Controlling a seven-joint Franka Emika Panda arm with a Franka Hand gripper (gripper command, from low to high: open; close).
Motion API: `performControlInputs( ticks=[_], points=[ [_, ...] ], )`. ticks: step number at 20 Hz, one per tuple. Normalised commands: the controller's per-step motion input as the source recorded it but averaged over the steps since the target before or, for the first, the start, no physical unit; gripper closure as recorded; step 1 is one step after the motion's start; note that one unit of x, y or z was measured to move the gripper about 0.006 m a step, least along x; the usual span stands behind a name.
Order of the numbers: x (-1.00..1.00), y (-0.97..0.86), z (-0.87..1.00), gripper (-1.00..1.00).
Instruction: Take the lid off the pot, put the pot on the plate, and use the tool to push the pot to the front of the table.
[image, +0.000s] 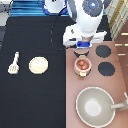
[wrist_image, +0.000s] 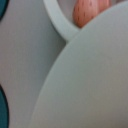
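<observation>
The large flat black table (image: 35, 95) carries the brownish-pink stove panel (image: 120, 85) at the exterior view's right, where a large grey-beige pan (image: 95, 106) sits near the bottom beside two black round burners (image: 104, 52). The arm's gripper (image: 82, 51) hangs just above the small pale pink pot (image: 82, 65), uncovered with its reddish inside showing; the gripper is closed. Well apart on the table's left lie the round cream-yellow plate (image: 39, 65) and the cream-white spatula tool (image: 14, 63).

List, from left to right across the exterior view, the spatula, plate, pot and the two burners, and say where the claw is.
tool → plate → pot → burners. The claw hangs just above the pot, toward the view's top, on the stove panel; the pot's reddish inside shows.
</observation>
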Motion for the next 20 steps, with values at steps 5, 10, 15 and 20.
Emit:
performControlInputs(
  ticks=[5,10,15,20],
  points=[
    [-1.00,0.06,-0.70,1.00],
    [-0.62,0.46,-0.39,1.00],
    [-0.01,0.37,-0.34,1.00],
    [0.11,0.07,-0.17,1.00]
  ],
)
